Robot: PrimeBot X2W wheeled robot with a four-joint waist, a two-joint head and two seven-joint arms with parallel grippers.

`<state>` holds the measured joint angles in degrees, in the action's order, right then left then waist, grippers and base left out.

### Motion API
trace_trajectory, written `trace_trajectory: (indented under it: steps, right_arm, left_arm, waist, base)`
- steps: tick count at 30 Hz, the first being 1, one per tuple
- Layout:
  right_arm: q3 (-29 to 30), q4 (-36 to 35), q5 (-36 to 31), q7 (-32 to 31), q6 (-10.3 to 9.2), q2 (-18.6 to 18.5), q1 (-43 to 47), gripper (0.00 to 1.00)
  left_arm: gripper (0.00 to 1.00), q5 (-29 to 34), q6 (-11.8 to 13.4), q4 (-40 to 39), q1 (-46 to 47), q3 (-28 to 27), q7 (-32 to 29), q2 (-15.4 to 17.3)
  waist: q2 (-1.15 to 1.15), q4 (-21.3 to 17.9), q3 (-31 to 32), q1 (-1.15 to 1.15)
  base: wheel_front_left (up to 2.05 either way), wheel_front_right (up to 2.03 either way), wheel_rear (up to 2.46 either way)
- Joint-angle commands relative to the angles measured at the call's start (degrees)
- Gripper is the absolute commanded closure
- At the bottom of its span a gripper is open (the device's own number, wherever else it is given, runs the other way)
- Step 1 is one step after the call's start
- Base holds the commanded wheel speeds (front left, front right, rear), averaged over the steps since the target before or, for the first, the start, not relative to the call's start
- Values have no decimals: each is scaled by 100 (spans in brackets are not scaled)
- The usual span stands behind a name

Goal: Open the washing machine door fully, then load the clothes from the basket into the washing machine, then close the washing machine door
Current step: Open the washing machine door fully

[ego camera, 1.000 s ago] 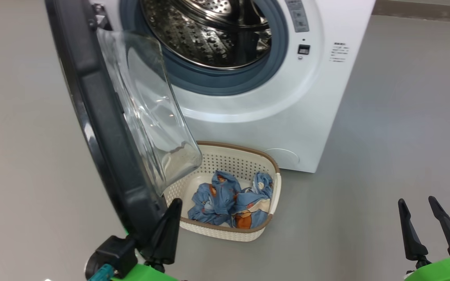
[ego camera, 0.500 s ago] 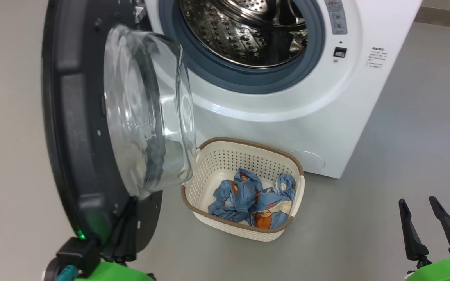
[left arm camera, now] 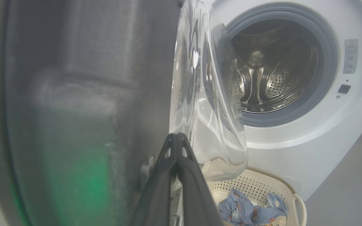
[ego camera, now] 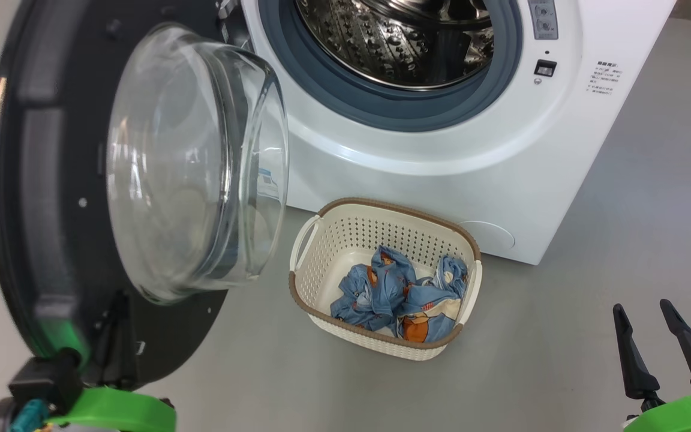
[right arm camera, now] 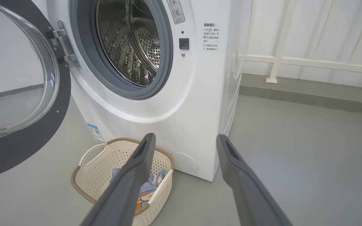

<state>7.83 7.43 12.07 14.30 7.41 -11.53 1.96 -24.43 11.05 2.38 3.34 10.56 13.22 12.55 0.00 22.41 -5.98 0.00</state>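
Observation:
The washing machine point(ego camera: 441, 180) stands with its steel drum point(ego camera: 405, 42) exposed. Its door point(ego camera: 33, 198) is swung out to the left, the glass bowl point(ego camera: 195, 162) facing the machine. My left gripper point(ego camera: 116, 312) is shut and empty, its fingers lying against the lower inner face of the door point(left arm camera: 74, 110); the left wrist view shows my left gripper point(left arm camera: 176, 138) with fingertips pressed together. The basket point(ego camera: 381, 207) sits on the floor before the machine with the clothes point(ego camera: 402, 294) bunched inside. My right gripper point(ego camera: 642, 307) hovers open at the lower right, away from everything.
Grey floor point(ego camera: 621, 210) stretches open to the right of the machine and in front of the basket. A white railing point(right arm camera: 294, 61) and wall stand behind the machine's right side. The open door takes up the space left of the basket.
The door has swung further out to the left, with my shut left gripper staying against its lower inner face. The head camera shifted. The right gripper has kept its place in the head view.

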Motion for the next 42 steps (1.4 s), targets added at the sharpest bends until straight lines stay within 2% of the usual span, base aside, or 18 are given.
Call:
trace_trajectory:
  steps: [1,10,20,27,39,42]
  right_arm:
    - [-153,-154,-86,70,8,-139,-185,0]
    - [-196,-133,-70,70,8,-237,-274,0]
    - [-242,-138,-79,70,8,-343,-421,0]
    - [-257,-163,-92,70,8,-385,-452,0]
    - [-265,-180,-72,70,8,-475,-603,0]
    - [-316,-184,-71,70,8,-488,-652,0]
  left_arm:
    - [100,8,112,-63,331,-385,76,242]
    - [100,0,254,278,596,-867,151,370]
    - [100,87,264,760,953,-1407,175,456]
    - [100,272,134,1038,1133,-1921,176,484]
    - [100,684,-324,1716,1777,-2687,177,673]
    - [100,769,-373,1935,1953,-2937,177,739]
  waist:
    - [0,-3,-54,0]
    - [0,-6,-236,0]
    - [0,-9,-417,0]
    - [0,13,-523,0]
    - [0,2,-778,0]
    - [0,-30,-855,0]
  base:
    - [0,0,0]
    - [0,0,0]
    - [0,0,0]
    - [0,0,0]
    - [0,0,0]
    - [0,0,0]
